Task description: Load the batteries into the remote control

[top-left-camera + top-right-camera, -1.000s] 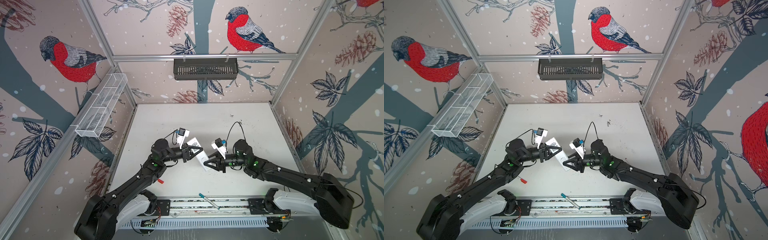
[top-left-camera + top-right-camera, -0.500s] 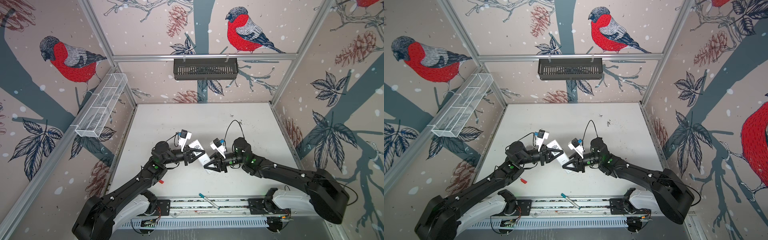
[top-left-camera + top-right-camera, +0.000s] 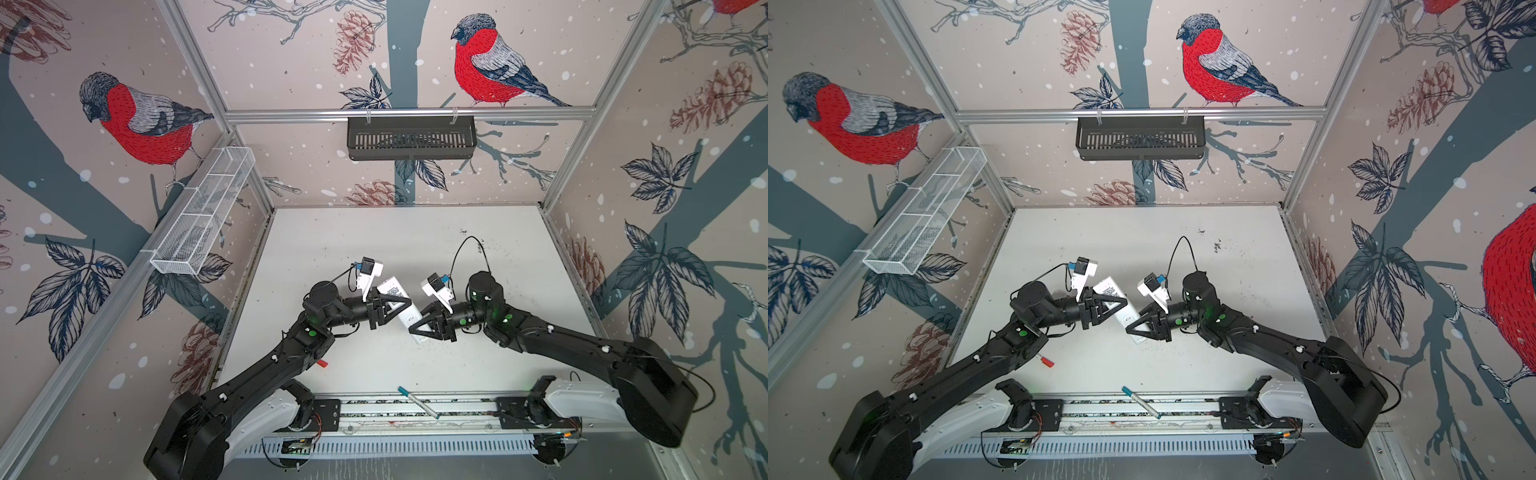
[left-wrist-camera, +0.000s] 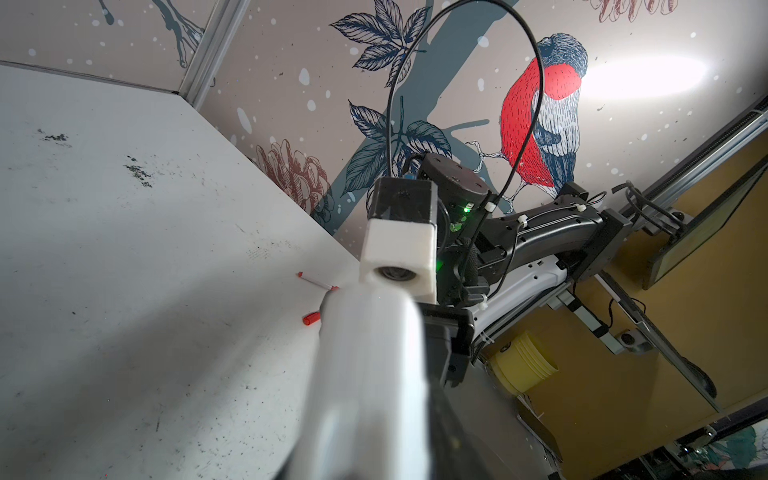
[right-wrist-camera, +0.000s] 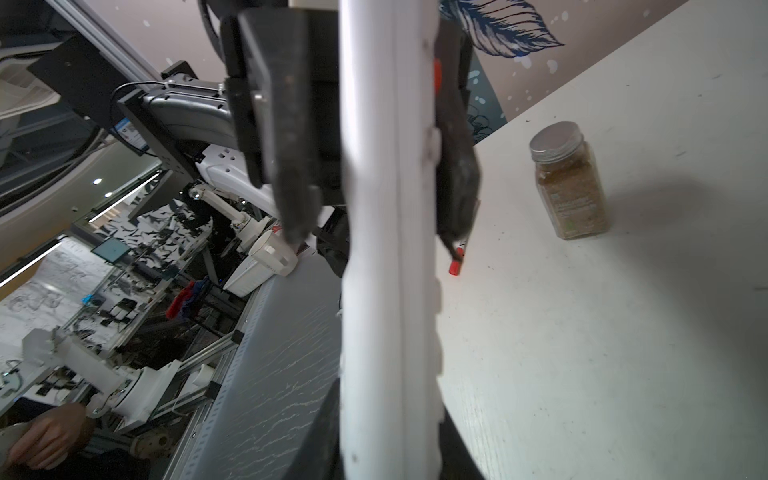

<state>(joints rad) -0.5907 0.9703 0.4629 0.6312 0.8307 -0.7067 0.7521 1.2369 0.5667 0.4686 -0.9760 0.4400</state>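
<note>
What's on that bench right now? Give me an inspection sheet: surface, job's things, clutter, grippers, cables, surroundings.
surface: white table, scuffed, dark specks near the back.
job's things: remote control off the table between both grippers, label side up; batteries: nothing seen.
clutter: red-capped marker by the left arm; teal-capped pen on the front rail; spice jar upright on the table.
grippers: left gripper open around the remote; right gripper shut on its near end.
cables: black loop above the right wrist, clear of the remote.
surroundings: black basket and mesh tray on bird-print walls.
</note>
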